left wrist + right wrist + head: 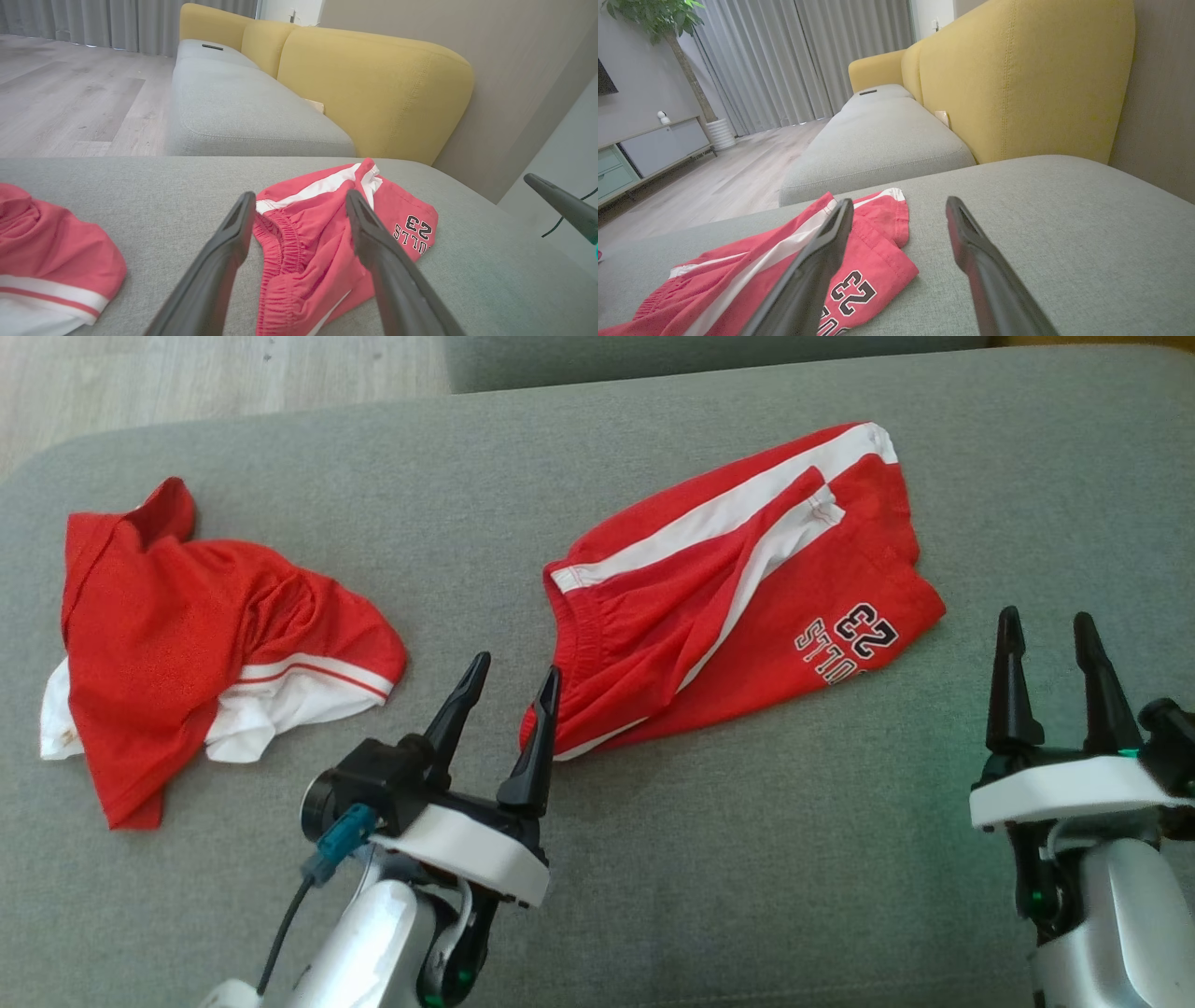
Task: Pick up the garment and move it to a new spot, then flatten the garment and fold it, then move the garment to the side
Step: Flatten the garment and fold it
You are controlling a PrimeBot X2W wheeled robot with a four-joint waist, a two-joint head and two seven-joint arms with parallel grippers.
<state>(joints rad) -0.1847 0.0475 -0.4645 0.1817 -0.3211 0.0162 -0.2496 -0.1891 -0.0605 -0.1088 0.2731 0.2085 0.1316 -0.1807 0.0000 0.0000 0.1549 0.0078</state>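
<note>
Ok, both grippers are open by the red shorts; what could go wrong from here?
The shorts lie bunched; the left gripper, at the waistband, may pinch several layers, hindering flattening. The right gripper hangs over bare cushion, apart from the shorts; closing there could catch nothing. The red shirt lies on the left; dragging that way might snag it.

Your left gripper (516,665) and right gripper (1046,614), tapered black fingers (537,737), white wrist plates (467,859), silver forearms (364,943), teal plug (341,845) and black cable (280,933) on the left
</note>
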